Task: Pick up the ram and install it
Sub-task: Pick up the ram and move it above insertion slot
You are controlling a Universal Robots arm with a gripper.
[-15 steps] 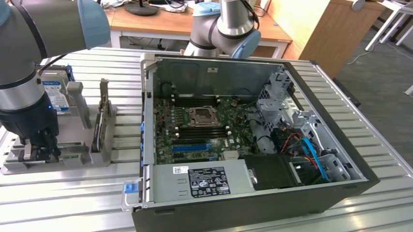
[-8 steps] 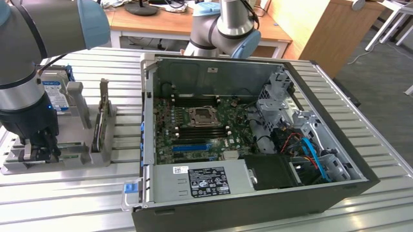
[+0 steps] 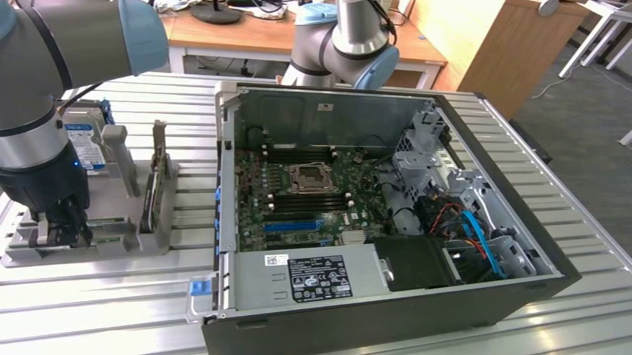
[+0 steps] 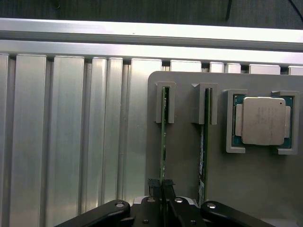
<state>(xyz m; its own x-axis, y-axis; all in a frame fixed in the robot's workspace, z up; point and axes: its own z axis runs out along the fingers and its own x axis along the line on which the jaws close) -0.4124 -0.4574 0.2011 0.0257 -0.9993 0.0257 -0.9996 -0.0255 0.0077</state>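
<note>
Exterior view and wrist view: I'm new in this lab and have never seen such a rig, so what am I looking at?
The machine is a robot arm with a gripper at its end. The exterior view comes from a camera off the arm. The wrist view comes from a camera on the arm's wrist, looking past the gripper. On the slatted metal table stand an open computer case with its motherboard, and a grey holder. The holder carries the ram, a second green stick and a square silver processor chip. The gripper is closed on the ram, which stands on edge in the holder.
</note>
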